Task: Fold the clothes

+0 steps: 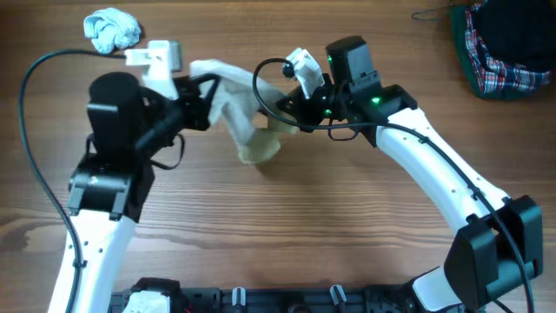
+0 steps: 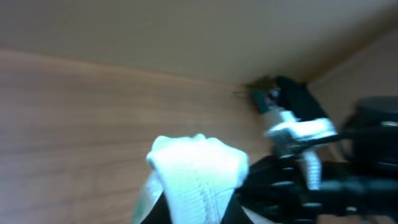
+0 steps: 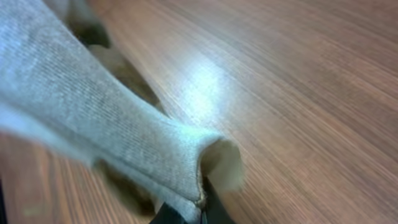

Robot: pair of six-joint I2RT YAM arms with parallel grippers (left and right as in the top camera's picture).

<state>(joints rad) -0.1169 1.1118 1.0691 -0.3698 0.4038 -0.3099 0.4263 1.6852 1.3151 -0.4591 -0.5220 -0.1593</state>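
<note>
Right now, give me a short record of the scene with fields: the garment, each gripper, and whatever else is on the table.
garment: cream-white with a tan patch, bunched, held at both ends
left gripper: shut on the garment
right gripper: shut on the garment
table: wood
also on table: light-blue cloth wad far left; plaid fabric far right
fold: no neat fold visible

Soft, matt, finely ribbed knit cloth on the cream garment [image 3: 93, 118]. Smooth wood grain, satin sheen, on the table [image 1: 304, 235]. Glossy white plastic shell, matt black joints on the right arm [image 1: 434, 169]. Matt woven plaid fabric [image 1: 504, 65].
</note>
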